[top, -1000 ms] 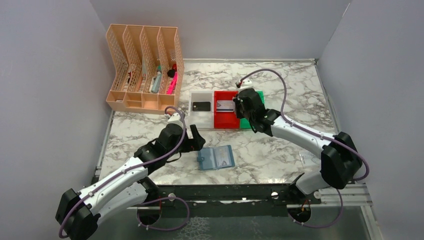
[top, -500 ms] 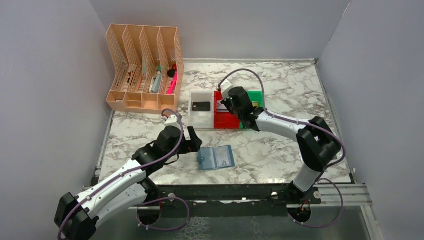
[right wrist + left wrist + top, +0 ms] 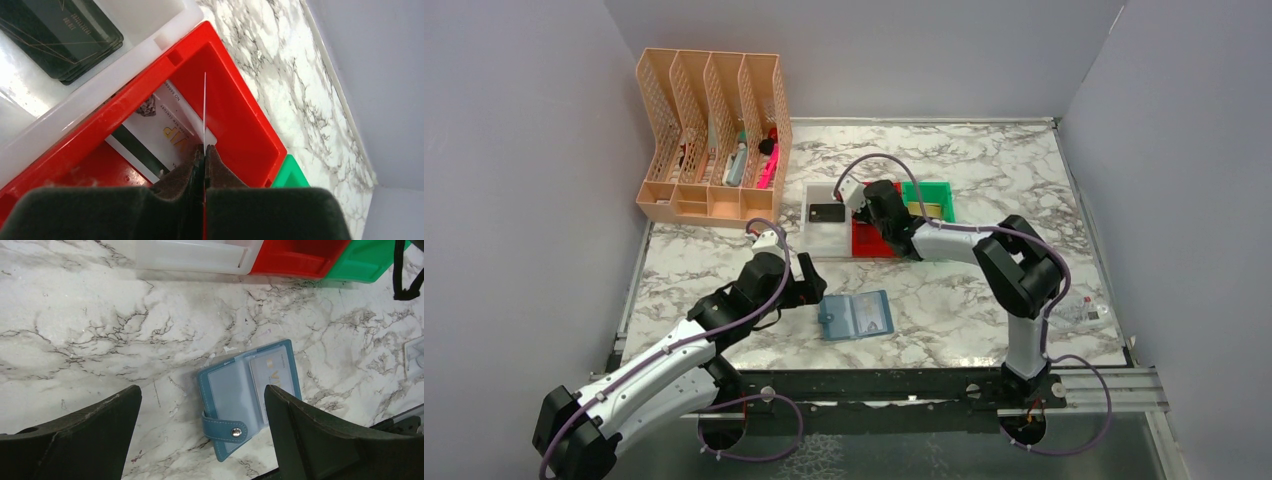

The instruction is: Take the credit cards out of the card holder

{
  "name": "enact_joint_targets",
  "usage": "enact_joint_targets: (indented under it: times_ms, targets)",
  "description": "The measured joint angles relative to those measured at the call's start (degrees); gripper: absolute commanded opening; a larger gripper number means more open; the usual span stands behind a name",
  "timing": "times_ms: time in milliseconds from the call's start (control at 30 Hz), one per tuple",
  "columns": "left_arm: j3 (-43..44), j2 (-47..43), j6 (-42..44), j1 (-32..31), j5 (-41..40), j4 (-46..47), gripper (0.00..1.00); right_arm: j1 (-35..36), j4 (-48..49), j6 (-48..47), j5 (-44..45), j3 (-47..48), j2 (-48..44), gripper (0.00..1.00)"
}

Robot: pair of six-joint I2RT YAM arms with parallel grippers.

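The blue card holder [image 3: 856, 315] lies open on the marble table, with a pale card [image 3: 272, 375] in its right clear pocket. In the left wrist view the card holder [image 3: 247, 392] lies between and below my open fingers. My left gripper [image 3: 809, 282] [image 3: 201, 396] is open and empty just left of it. My right gripper [image 3: 864, 200] [image 3: 204, 148] is shut on a thin credit card [image 3: 204, 110], seen edge-on, above the red bin [image 3: 240, 115]. A silver-grey card [image 3: 160, 132] lies in that bin. Black cards [image 3: 65, 30] lie in the white bin [image 3: 824, 238].
The white, red [image 3: 874, 243] and green [image 3: 927, 196] bins stand in a row behind the card holder. A peach mesh file rack [image 3: 709, 135] stands at the back left. A small clear packet [image 3: 1084, 312] lies near the front right edge.
My right gripper has swung left from the green bin's side to over the red bin, near the white bin. The left gripper and card holder have barely moved.
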Motion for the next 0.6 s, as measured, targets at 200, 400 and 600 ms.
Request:
enact_joint_targets:
  times_ms: [200,400,600]
  targets:
    - [0.0,-0.3,0.0,0.0,-0.5,0.0,0.97,0.1,1.0,-6.2,-0.4,0.7,2.3,0.10]
    - [0.0,-0.3,0.0,0.0,-0.6,-0.1,0.97,0.1,0.9,-8.4,-2.2,0.7,2.7,0.19]
    - [-0.1,-0.4,0.0,0.0,-0.6,-0.1,0.97,0.1,0.8,-7.8,-4.3,0.7,2.7,0.26]
